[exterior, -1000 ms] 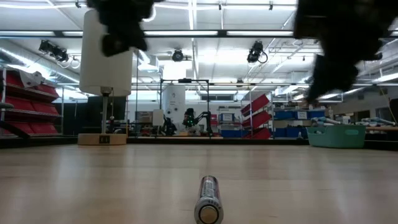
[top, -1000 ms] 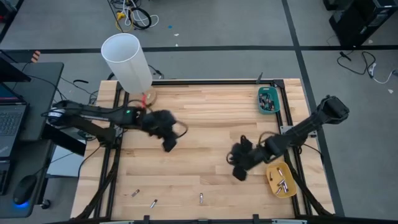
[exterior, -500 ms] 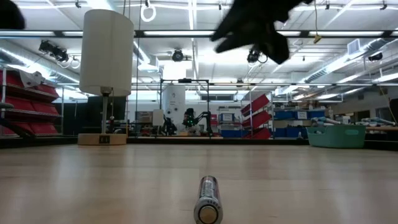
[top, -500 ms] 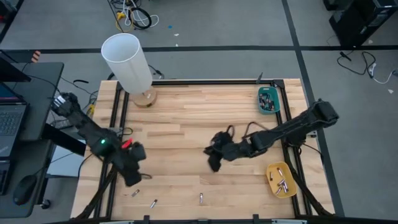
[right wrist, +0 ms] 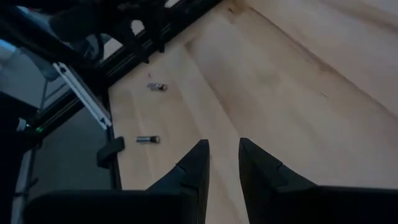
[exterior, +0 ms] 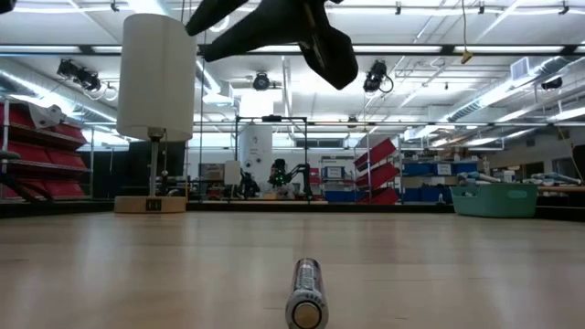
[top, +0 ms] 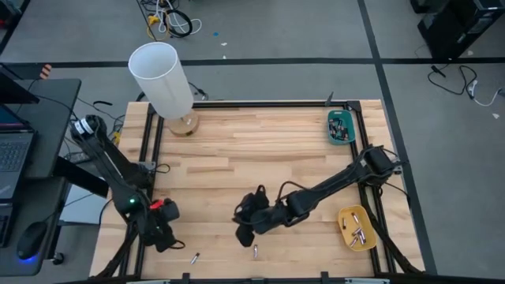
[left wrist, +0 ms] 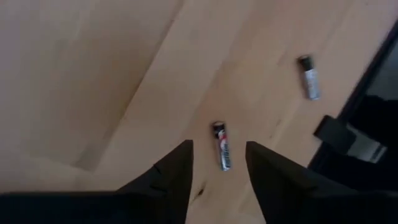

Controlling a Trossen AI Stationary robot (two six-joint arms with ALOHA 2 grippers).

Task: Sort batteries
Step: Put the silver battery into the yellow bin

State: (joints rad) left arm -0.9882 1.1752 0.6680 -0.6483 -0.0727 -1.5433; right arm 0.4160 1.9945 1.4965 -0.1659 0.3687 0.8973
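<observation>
Three batteries lie on their sides on the wooden table near its near edge. One [left wrist: 222, 146] shows between and below the fingertips of my left gripper [left wrist: 219, 149], which hovers open at the near left [top: 162, 235]. A second battery [top: 195, 257] lies to its right. The third [top: 255, 252] lies mid-table, end-on in the low view [exterior: 306, 292]. My right gripper [top: 244, 233] hangs above and just left of it, its fingers [right wrist: 222, 146] a little apart with nothing between them. More batteries lie in the teal tray [top: 341, 126] and the yellow tray [top: 357, 229].
A white lamp [top: 162, 79] stands on its round base at the far left corner. Black frame rails [top: 147, 134] run along the table's left and right sides. The right arm [top: 331, 185] stretches slantwise across the right half. Bare wood lies in the middle and far part.
My left gripper has swung from beside the lamp toward the near left corner and come down over a battery there. My right gripper has travelled from the right side toward the left and the near edge, ending above the middle battery. The batteries have stayed put.
</observation>
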